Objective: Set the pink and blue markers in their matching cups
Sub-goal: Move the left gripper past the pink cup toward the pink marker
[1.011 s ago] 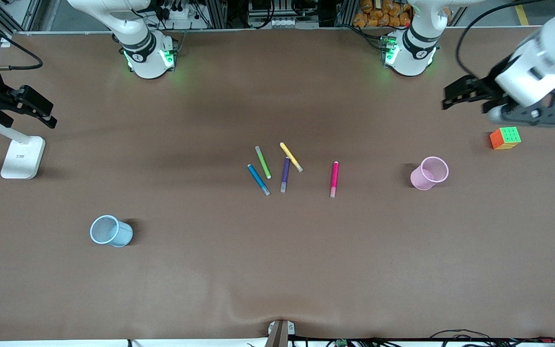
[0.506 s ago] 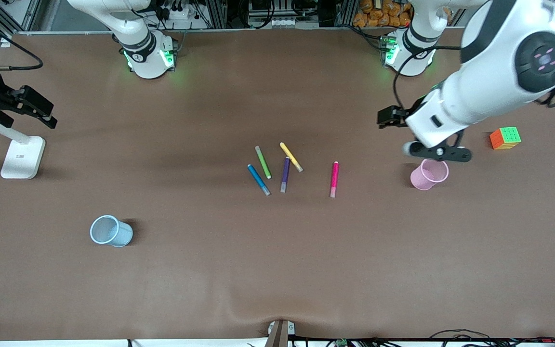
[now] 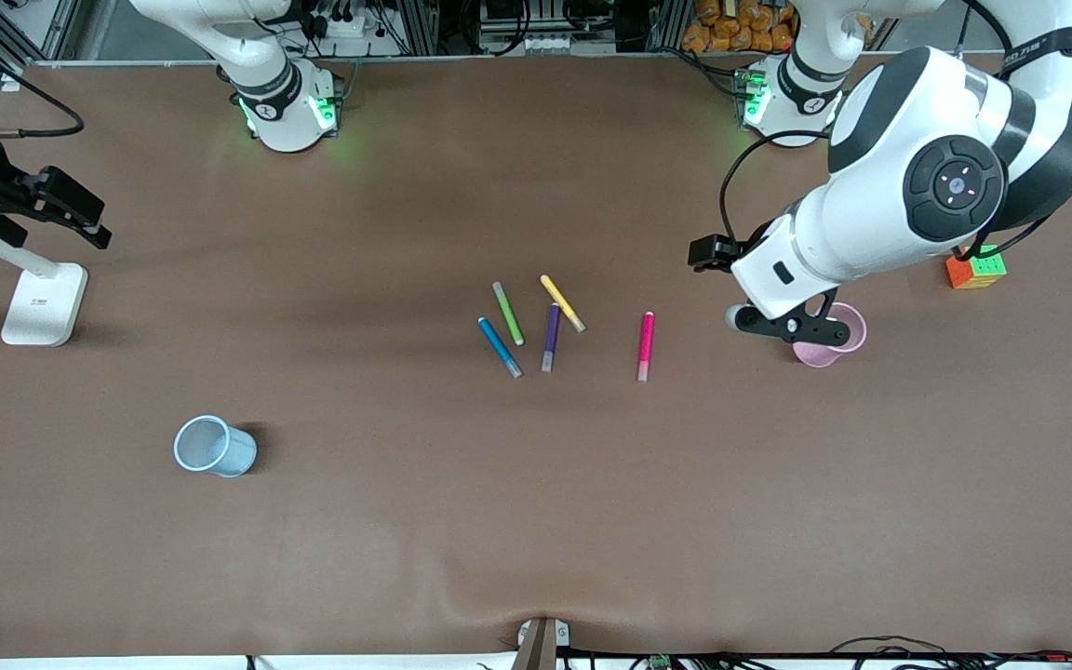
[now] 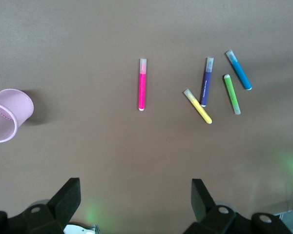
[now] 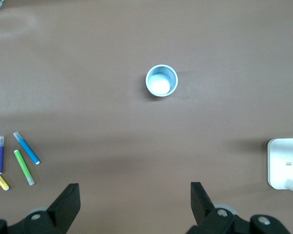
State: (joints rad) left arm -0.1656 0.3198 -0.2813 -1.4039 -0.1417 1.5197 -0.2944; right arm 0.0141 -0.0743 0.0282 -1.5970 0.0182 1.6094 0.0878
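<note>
Seen from the front, the pink marker (image 3: 645, 346) lies flat mid-worktop (image 3: 536, 521), pale end toward six o'clock. The pink cup (image 3: 820, 355) stands at three o'clock from it, well apart. The left hand (image 4: 134, 187) hovers over the bare strip between those two, overlapping the cup's rim at its ten o'clock edge. Its fingers (image 4: 71, 187) are spread wide, with nothing between them. The blue marker (image 3: 500, 347) lies at nine o'clock from the pink one, slanting from eleven to five with its pale end at five. It sits just beside the green pen (image 3: 508, 314) and near the purple pen (image 3: 551, 337) and yellow pen (image 3: 562, 303). The blue cup (image 3: 213, 447) stands upright at eight o'clock from the blue marker, well apart. The right hand (image 5: 134, 190) waits over the right arm's end of the worktop, above a white stand (image 3: 43, 302), fingers parted and holding nothing. A colour cube (image 3: 973, 272) sits at two o'clock from the pink cup.
</note>
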